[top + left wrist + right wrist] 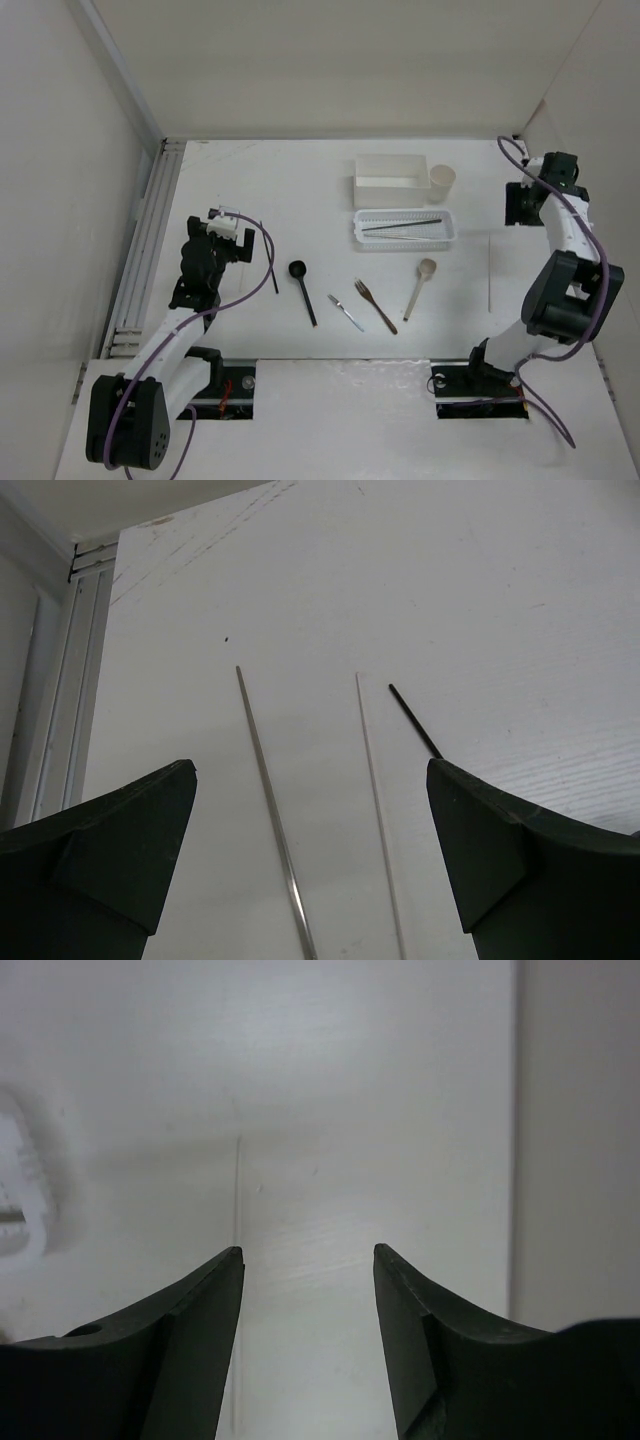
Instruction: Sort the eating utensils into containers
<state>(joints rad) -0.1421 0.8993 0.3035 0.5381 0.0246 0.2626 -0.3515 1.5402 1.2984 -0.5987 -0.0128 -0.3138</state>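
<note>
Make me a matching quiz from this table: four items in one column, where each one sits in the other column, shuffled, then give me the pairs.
Things:
1. black spoon
2. beige spoon
3. dark chopsticks
4. cream cup

Places:
A. inside the mesh basket
B. right beside the rectangular box
C. just left of the silver fork
D. just right of the brown fork

Pairs: 1-C, 2-D, 3-A, 4-B.
</note>
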